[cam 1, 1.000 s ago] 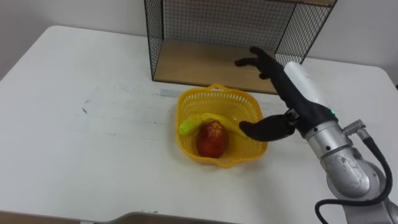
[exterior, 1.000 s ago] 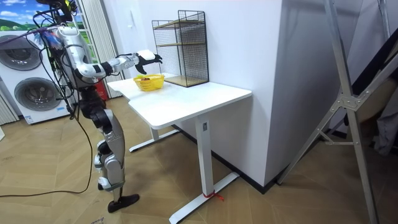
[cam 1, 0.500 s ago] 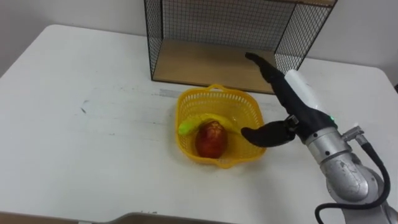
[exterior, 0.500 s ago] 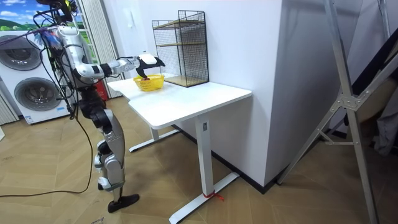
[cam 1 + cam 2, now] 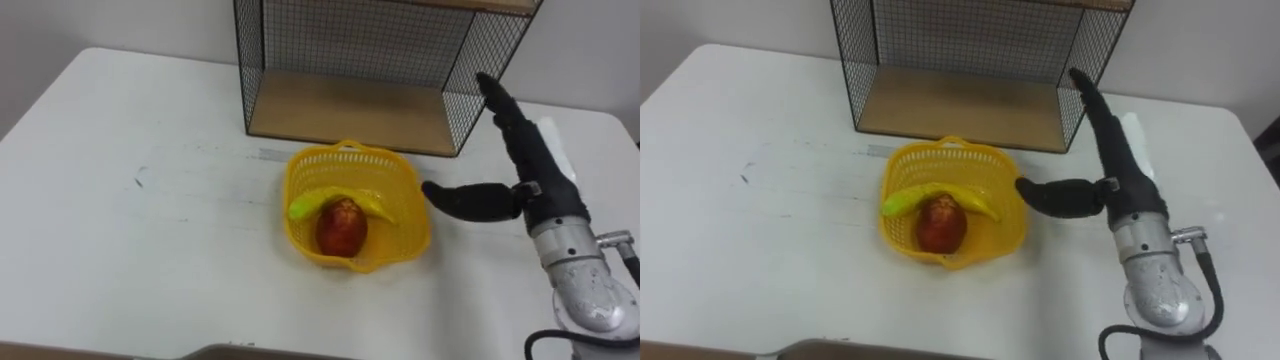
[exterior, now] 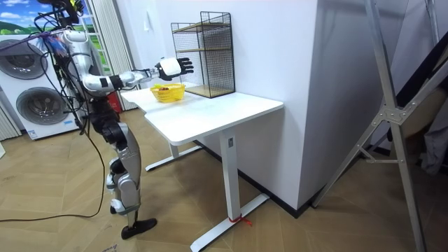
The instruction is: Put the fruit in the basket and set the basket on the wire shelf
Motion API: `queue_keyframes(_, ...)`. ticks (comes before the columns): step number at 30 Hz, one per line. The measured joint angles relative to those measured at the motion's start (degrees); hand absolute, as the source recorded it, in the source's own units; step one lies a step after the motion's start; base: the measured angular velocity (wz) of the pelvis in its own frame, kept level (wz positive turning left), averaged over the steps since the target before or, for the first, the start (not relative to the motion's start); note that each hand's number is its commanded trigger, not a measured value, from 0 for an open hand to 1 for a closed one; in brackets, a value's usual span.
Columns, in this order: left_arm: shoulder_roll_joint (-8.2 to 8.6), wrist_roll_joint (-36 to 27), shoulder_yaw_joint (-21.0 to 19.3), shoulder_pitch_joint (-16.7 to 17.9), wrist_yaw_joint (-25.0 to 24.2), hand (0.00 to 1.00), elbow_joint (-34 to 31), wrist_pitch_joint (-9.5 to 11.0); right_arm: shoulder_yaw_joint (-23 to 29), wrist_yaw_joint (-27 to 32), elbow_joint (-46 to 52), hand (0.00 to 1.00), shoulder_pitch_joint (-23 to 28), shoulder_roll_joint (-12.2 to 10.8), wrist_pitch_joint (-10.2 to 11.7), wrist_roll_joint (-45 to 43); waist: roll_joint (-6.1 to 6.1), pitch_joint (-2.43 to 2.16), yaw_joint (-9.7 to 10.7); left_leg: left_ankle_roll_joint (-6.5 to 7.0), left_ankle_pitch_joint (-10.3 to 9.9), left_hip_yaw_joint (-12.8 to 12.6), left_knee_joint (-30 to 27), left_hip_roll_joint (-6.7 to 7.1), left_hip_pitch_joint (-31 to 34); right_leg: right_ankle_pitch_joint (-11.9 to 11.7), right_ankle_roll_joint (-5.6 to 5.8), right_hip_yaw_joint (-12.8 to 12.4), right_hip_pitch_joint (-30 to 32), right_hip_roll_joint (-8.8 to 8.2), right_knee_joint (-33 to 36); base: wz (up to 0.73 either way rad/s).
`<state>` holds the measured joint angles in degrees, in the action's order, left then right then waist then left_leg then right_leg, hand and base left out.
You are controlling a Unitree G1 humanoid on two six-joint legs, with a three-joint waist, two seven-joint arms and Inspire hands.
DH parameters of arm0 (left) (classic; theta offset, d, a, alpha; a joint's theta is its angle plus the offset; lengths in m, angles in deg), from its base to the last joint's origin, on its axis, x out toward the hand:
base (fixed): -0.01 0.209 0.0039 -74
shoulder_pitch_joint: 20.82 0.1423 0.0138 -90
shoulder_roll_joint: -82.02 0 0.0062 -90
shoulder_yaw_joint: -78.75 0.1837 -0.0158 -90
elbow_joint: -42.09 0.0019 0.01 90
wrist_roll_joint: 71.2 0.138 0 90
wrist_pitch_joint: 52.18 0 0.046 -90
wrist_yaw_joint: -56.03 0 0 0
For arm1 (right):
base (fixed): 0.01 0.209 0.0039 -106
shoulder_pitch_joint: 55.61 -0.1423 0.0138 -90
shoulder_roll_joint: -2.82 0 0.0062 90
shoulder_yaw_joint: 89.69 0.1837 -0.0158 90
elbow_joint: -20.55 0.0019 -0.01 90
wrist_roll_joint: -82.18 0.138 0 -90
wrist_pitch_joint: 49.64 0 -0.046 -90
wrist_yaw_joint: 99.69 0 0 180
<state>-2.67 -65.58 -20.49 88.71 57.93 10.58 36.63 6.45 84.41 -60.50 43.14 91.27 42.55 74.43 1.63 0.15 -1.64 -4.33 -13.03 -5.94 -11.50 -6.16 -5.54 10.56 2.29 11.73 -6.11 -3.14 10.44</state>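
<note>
On white table [image 5: 120, 240], yellow lattice basket [image 5: 403, 186]

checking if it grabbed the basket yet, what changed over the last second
The right hand drew back to the robot's right, away from the basket, whose right rim its thumb had been over. It now hangs beside it with fingers straight, holding nothing. The basket stayed on the table in front of the wire shelf, banana and red fruit inside.
</note>
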Motion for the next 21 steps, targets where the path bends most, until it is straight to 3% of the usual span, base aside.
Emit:
queue_keyframes(3,0.21,-7.35,-4.52,0.35,2.35,0.00,1.16,0.18,1.67,3.16,-1.91,0.00,2.01,0.01,0.10,3.09,-0.70,-0.37,-0.18,0.00,0.00,-0.01,-0.14,0.02,0.32,0.04,0.03,-0.06,0.11,-0.02,0.00,0.00)
queue_keyframes(5,0.74,-13.19,-8.01,0.60,5.04,0.00,1.14,0.23,2.57,4.86,-1.89,0.00,3.25,-0.03,-0.50,3.92,-1.10,-0.38,-0.41,0.05,0.04,-0.02,-0.13,0.10,0.62,0.06,0.04,-0.14,0.38,-0.10,-0.02,0.00)
queue_keyframes(8,1.13,-22.02,-14.09,0.47,12.16,0.00,0.66,0.55,4.09,7.80,-2.02,0.00,6.03,-0.09,-0.56,5.11,-1.09,-0.43,-0.42,0.17,0.19,-0.05,0.13,0.27,0.27,0.07,0.04,-0.40,0.34,-0.22,0.09,0.00)
queue_keyframes(11,1.31,-31.97,-19.19,0.23,20.20,0.00,-4.07,1.19,4.34,10.80,-2.57,0.00,8.52,-0.22,-0.99,7.64,-1.01,-0.45,-0.61,0.25,0.28,-0.08,0.28,0.52,0.00,0.15,0.18,-0.36,0.17,-0.49,0.11,0.00)
queue_keyframes(14,1.30,-37.16,-22.83,-0.62,29.37,0.00,-12.15,1.81,4.39,12.82,-2.87,0.00,9.55,-0.53,-1.23,7.89,-0.79,-0.48,-1.87,0.38,0.34,-0.09,0.33,0.85,0.09,0.13,0.34,-0.57,0.56,-0.75,0.17,-0.01)
queue_keyframes(16,0.89,-37.94,-24.57,-1.97,36.75,0.00,-19.45,3.42,4.39,13.87,-2.95,0.00,9.59,-1.16,-1.65,7.86,-0.54,-0.65,-2.70,0.42,0.37,0.06,0.53,0.92,-0.11,0.10,0.39,-0.42,0.14,-0.80,0.16,0.02)
queue_keyframes(18,0.54,-37.97,-24.91,-2.80,42.18,0.00,-25.85,3.96,4.39,15.00,-2.97,0.00,9.89,-1.26,-1.65,7.88,-0.59,-0.65,-3.43,0.43,0.37,0.12,0.53,0.92,-0.07,0.09,0.39,-0.38,0.29,-0.80,0.19,0.00)
queue_keyframes(21,0.28,-37.55,-25.10,-2.18,49.88,0.00,-35.13,6.49,4.44,16.65,-2.98,0.00,10.57,-1.23,-1.67,7.96,-1.18,-0.92,-3.83,0.43,0.37,0.29,0.82,0.94,-0.09,0.10,0.40,-0.49,0.83,-0.79,0.20,-0.02)
